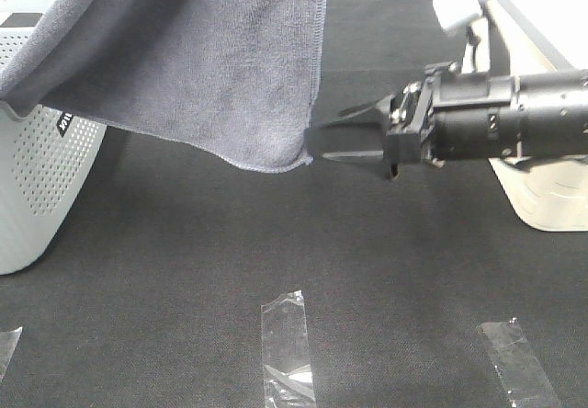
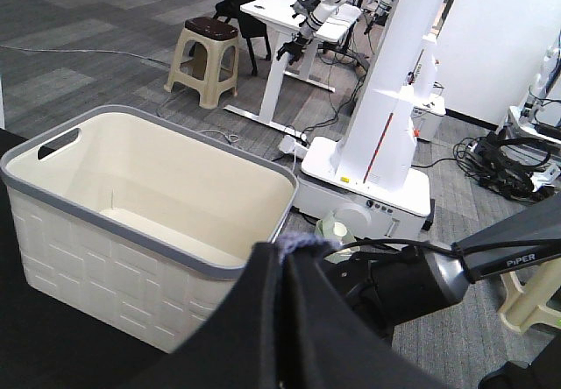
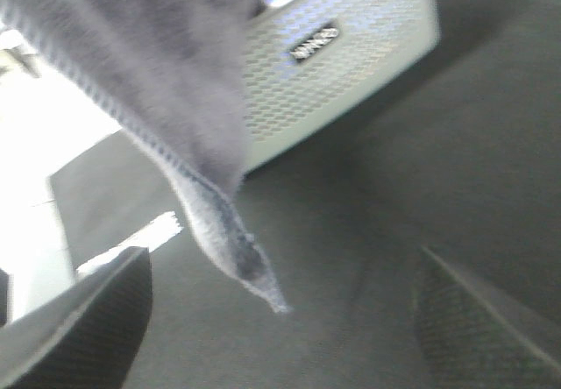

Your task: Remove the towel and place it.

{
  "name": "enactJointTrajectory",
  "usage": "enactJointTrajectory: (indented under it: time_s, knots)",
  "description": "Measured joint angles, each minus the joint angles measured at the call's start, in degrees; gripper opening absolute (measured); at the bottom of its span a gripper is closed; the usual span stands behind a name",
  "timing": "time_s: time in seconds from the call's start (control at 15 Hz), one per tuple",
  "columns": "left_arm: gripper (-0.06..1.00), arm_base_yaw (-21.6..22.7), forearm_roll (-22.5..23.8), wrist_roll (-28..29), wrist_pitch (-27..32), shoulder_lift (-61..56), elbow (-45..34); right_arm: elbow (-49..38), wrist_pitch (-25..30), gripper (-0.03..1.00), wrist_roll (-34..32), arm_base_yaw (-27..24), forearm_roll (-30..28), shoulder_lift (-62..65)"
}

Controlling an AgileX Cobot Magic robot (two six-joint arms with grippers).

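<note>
The grey towel [image 1: 202, 59] hangs from the upper left, in front of a white perforated basket [image 1: 37, 178], with its lower corner free above the black table. My right gripper [image 1: 326, 137] is open and points left, its fingertips right beside that corner. In the right wrist view the towel's corner [image 3: 237, 249] hangs between and ahead of the two spread fingers [image 3: 88, 319]. My left gripper [image 2: 285, 258] is shut on a small fold of the towel [image 2: 302, 245]. It is out of the exterior high view.
A cream basket with a grey rim [image 2: 149, 231] stands below the left gripper. A cream container [image 1: 547, 201] sits at the right edge. Clear tape strips [image 1: 285, 344] [image 1: 519, 362] lie on the black table. The perforated basket [image 3: 351, 56] is behind the towel.
</note>
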State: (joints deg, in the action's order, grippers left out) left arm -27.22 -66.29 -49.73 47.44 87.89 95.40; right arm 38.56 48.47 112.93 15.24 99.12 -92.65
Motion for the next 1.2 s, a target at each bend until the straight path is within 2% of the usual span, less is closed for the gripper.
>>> enactJointTrajectory:
  time_s: [0.2,0.6,0.73,1.0,1.13,1.2]
  knots:
    - [0.00,0.0,0.0,0.0,0.0,0.0,0.0,1.1,1.0,0.76,3.1,0.0,0.1,-3.4]
    - [0.00,0.0,0.0,0.0,0.0,0.0,0.0,7.4,3.3,0.75,3.6,0.0,0.7,-10.7]
    - [0.00,0.0,0.0,0.0,0.0,0.0,0.0,7.4,5.5,0.70,4.4,0.0,0.6,-11.2]
    - [0.00,0.0,0.0,0.0,-0.9,0.0,0.0,7.4,10.1,0.52,6.3,0.0,0.6,-11.2]
    - [0.00,0.0,0.0,0.0,-1.7,0.0,0.0,7.4,10.4,0.44,6.4,0.0,0.6,-11.2]
    - [0.00,0.0,0.0,0.0,-1.7,0.0,0.0,7.4,10.4,0.44,6.4,0.0,0.6,-11.2]
